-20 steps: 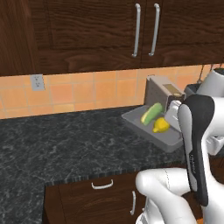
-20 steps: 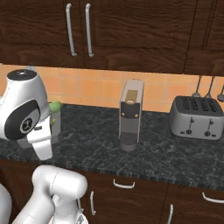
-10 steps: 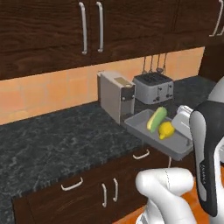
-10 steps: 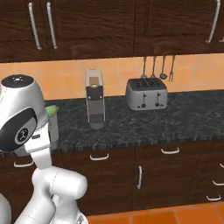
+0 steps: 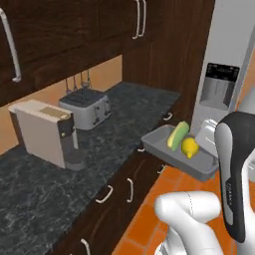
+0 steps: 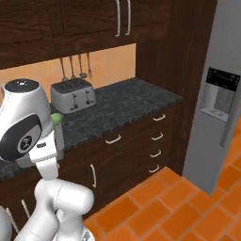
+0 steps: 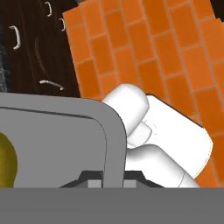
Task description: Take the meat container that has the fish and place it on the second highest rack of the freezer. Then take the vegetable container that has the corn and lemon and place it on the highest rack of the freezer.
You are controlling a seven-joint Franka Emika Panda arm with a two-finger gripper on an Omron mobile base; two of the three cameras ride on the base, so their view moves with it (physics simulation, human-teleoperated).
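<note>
While the gripper (image 7: 113,181) shows at the bottom of the hand view, its jaws sit on either side of the grey rim of the vegetable container (image 7: 65,118), pinching that wall. In the left base view the vegetable container (image 5: 164,149) hangs in the air off the arm's end, level, out past the cabinet fronts and above the orange tile floor (image 5: 149,219), clear of the surface (image 5: 64,184). Its long axis runs from near the drawers toward the arm. Inside lie the corn (image 5: 178,135), pointing slantwise away from the robot, and the lemon (image 5: 190,147) just beside it. Beyond stands the freezer (image 5: 226,74), with open floor between. Back on the surface stand a toaster (image 5: 84,107) and a coffee machine (image 5: 47,132), well apart from the container.
</note>
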